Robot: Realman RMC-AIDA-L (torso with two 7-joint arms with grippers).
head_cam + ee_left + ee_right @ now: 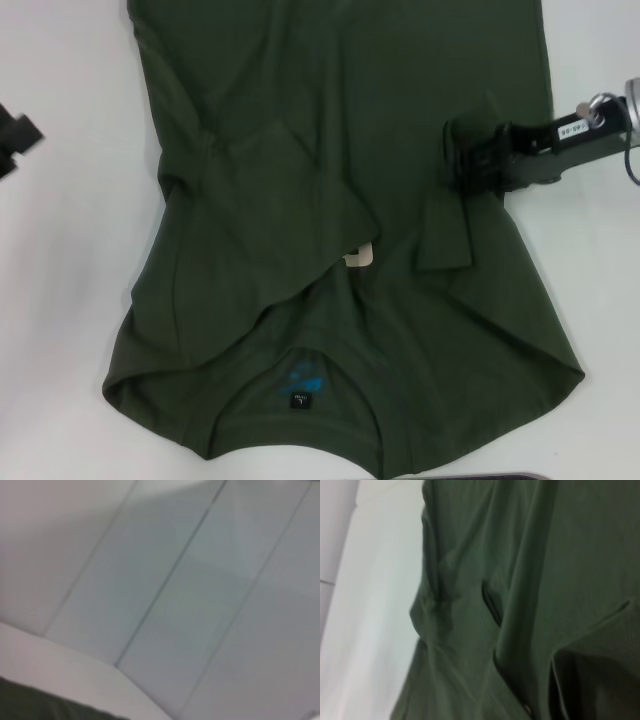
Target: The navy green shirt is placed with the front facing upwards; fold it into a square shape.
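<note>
The navy green shirt (330, 150) lies spread on the white table (60, 280), its collar nearest me, with the black neck tag (300, 401) and blue print showing inside. A scrap of cream lettering (358, 256) peeks out between folds near the middle. The left sleeve is folded inward over the body. My right gripper (468, 158) reaches in from the right and is part open at a raised bunch of the shirt's right side, with a flap hanging below it. The right wrist view shows creased shirt cloth (530, 580) and white table on the left. My left gripper (14, 140) sits at the far left edge, off the shirt.
White table shows on both sides of the shirt (600, 300). A dark object's edge (500, 477) shows at the bottom of the head view. The left wrist view shows pale panels (175, 605) and a corner of shirt (30, 705).
</note>
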